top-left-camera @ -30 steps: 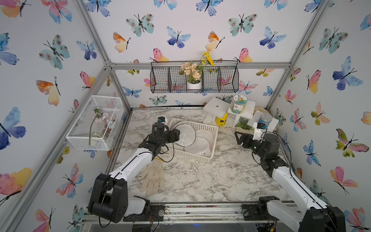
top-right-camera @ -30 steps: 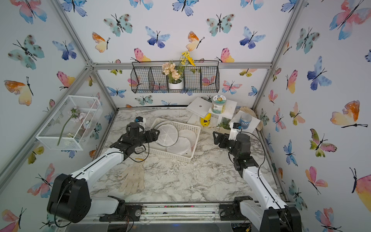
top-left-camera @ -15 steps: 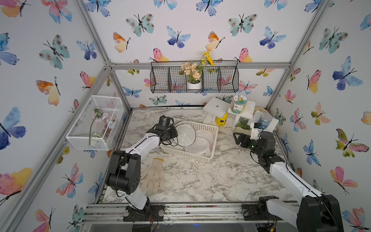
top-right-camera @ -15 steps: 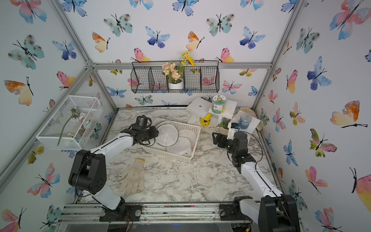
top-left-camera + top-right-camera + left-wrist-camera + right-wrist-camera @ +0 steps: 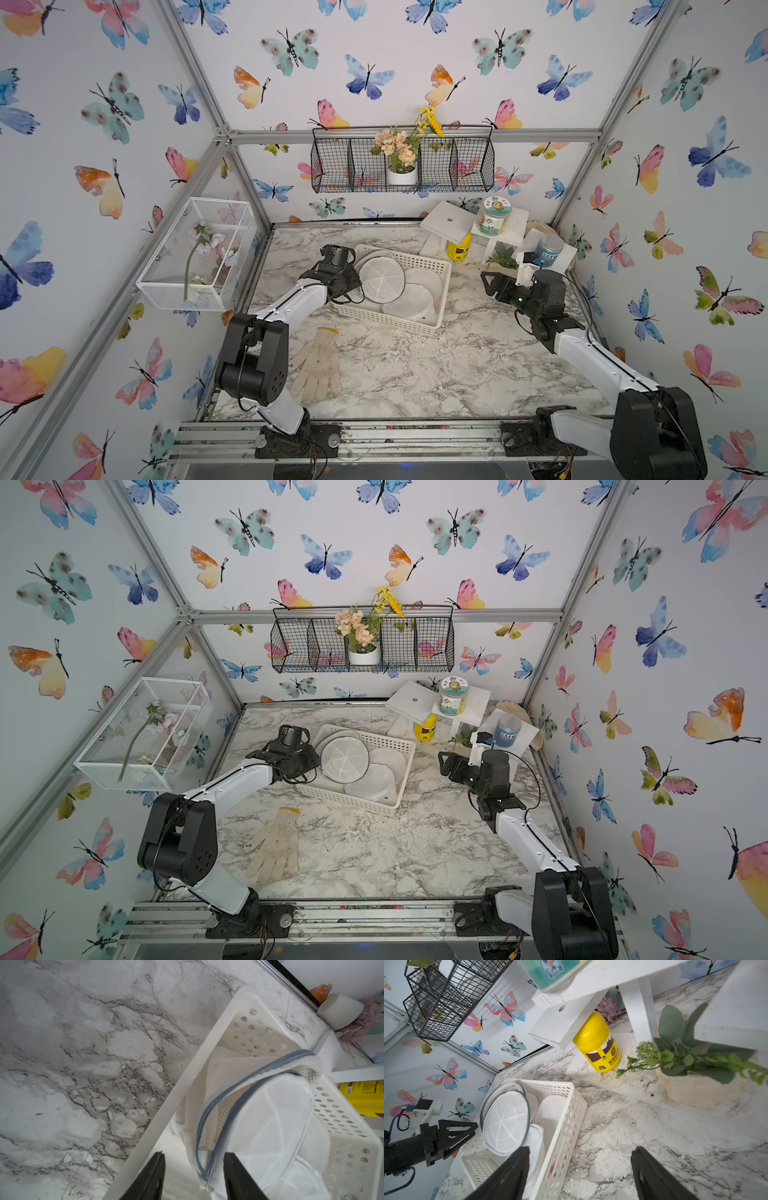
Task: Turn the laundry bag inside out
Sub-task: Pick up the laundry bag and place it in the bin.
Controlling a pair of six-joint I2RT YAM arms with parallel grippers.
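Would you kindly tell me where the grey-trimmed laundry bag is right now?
In both top views the laundry bag stands on edge at the left end of the white basket, with its trimmed rim between the open jaws of the left pincer.

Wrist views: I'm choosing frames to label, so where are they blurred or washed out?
Left wrist view: the bag is blown out near white, its mesh faint; the left fingers are soft; the marble is sharp. Right wrist view: the right fingers, plant and jar are blurred; the basket is crisp.
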